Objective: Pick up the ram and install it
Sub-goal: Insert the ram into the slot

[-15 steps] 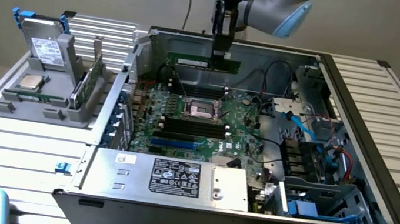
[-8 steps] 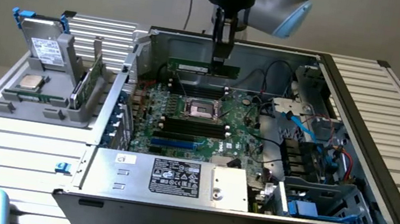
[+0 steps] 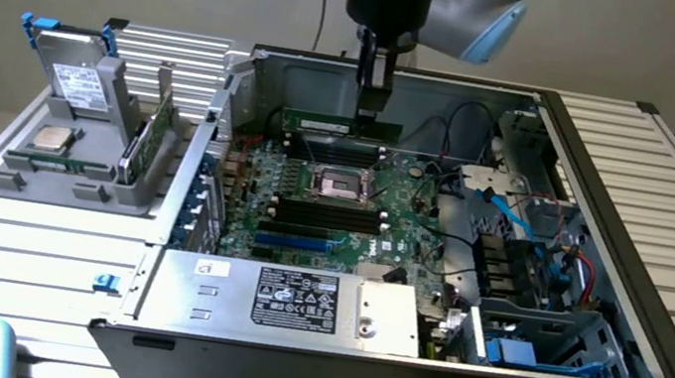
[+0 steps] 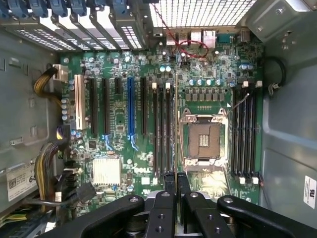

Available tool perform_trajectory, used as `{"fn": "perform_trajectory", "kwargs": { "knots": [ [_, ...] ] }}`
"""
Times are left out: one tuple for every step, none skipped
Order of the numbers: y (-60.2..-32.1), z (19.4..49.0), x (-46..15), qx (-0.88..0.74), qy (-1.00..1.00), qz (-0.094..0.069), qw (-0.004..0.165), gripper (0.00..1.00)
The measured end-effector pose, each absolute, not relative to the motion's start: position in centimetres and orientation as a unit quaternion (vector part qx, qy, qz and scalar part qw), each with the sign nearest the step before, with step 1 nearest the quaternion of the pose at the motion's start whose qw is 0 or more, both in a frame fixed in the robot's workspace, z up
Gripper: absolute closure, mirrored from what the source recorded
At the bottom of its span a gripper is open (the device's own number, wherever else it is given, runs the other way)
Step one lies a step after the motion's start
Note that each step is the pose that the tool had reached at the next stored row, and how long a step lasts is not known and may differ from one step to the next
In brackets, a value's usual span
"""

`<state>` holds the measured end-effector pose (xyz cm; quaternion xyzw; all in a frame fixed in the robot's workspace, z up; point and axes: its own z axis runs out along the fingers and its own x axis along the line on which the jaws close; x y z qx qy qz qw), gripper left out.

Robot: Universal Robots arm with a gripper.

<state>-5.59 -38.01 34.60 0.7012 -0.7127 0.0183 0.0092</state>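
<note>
The ram [image 3: 336, 127], a narrow green stick with a white label, hangs long edge down over the open computer case, above the memory slots [image 3: 336, 152] behind the processor socket [image 3: 345, 185]. My gripper [image 3: 371, 112] comes straight down from above and is shut on the ram's upper edge, near its end towards the exterior view's right. In the wrist view the ram [image 4: 178, 124] shows edge-on as a thin line running out from my gripper [image 4: 176, 179], in line with the black slots [image 4: 163, 131] beside the socket [image 4: 204, 140]. It is not yet seated.
A grey holder [image 3: 71, 179] at the exterior view's left carries a wider green card [image 3: 153, 136], a silver processor chip [image 3: 51, 138] and a drive [image 3: 80, 80]. The power supply [image 3: 281, 299] fills the case's near side. Cables [image 3: 508, 219] and a drive cage [image 3: 555, 347] crowd its right.
</note>
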Motion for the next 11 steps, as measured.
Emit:
{"fn": "perform_trajectory", "kwargs": {
  "knots": [
    [-38.0, 34.4, -5.6, 0.701, -0.713, 0.018, 0.009, 0.87],
    [-38.1, 34.3, -5.6, 0.701, -0.713, 0.019, 0.01, 0.87],
    [-38.1, 34.2, -5.6, 0.701, -0.713, 0.019, 0.01, 0.87],
    [-38.1, 34.1, -5.6, 0.701, -0.713, 0.02, 0.011, 0.87],
    [-38.2, 34.0, -5.6, 0.701, -0.713, 0.021, 0.011, 0.87],
    [-38.2, 33.8, -5.6, 0.701, -0.713, 0.021, 0.012, 0.87],
    [-38.3, 33.6, -5.6, 0.701, -0.713, 0.021, 0.012, 0.87],
    [-38.4, 33.5, -5.6, 0.701, -0.713, 0.021, 0.012, 0.87],
    [-38.6, 33.3, -5.6, 0.701, -0.713, 0.021, 0.012, 0.87],
    [-38.7, 33.1, -5.6, 0.701, -0.713, 0.021, 0.012, 0.87],
    [-38.8, 32.9, -5.6, 0.701, -0.713, 0.021, 0.012, 0.87]
  ]
}}
